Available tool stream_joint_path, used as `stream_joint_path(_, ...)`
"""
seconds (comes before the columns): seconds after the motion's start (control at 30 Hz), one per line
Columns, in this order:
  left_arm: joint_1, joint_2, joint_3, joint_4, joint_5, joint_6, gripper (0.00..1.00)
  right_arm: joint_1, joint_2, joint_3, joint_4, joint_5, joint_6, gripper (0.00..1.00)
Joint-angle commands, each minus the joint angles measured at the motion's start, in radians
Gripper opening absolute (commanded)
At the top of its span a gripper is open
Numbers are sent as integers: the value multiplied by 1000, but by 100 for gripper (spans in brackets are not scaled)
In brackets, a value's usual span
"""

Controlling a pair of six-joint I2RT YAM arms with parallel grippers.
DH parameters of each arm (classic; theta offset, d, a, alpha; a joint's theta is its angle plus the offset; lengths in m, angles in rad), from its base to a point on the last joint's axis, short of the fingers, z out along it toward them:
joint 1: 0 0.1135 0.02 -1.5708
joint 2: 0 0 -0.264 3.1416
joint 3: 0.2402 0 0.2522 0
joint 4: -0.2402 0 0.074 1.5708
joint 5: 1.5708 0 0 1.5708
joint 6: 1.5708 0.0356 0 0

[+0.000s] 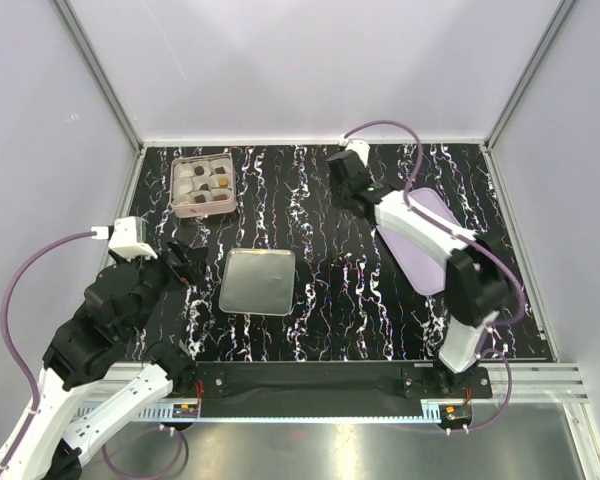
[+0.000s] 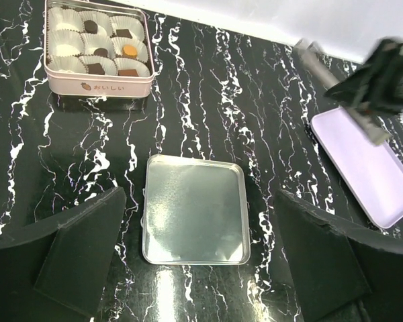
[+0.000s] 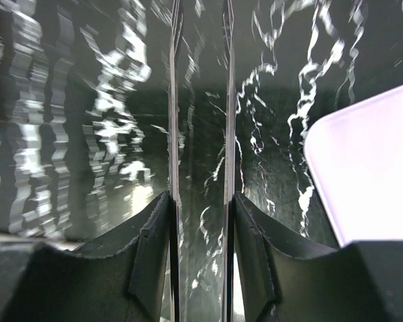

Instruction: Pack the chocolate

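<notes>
Top external | white-walled marbled table (image 1: pixel 320 190) | left tool (image 2: pixel 201 249) open, empty | right tool (image 3: pixel 200 228) clamps tongs (image 3: pixel 174 121)

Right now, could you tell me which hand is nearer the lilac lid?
Right. The right hand hovers beside the lid's left edge; the left hand is across the table.

Brown chocolate (image 2: pixel 91 27), black white-veined table (image 2: pixel 208 87)

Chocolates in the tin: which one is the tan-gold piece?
The tan-gold chocolate, middle of the right-hand column of the tin in the left wrist view; the others are darker brown.
</notes>
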Motion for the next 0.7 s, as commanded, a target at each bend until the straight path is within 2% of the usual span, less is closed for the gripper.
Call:
stream_joint_path(0.0, 1, 18, -2, 64, -13, 3, 99, -13, 110, 84, 1, 44, 36, 47)
stream_joint_path(0.27, 1, 30, -34, 73, -38, -6, 99, -28, 314, 173, 47, 62, 62, 49)
stream_joint_path(0.47, 1, 49, -63, 101, -27, -21, 99, -30, 365, 152, 73, 56, 131, 52)
stream_joint_path(0.67, 1, 72, -52, 101, -24, -20, 99, -32, 364, 100, 91, 47, 87, 54)
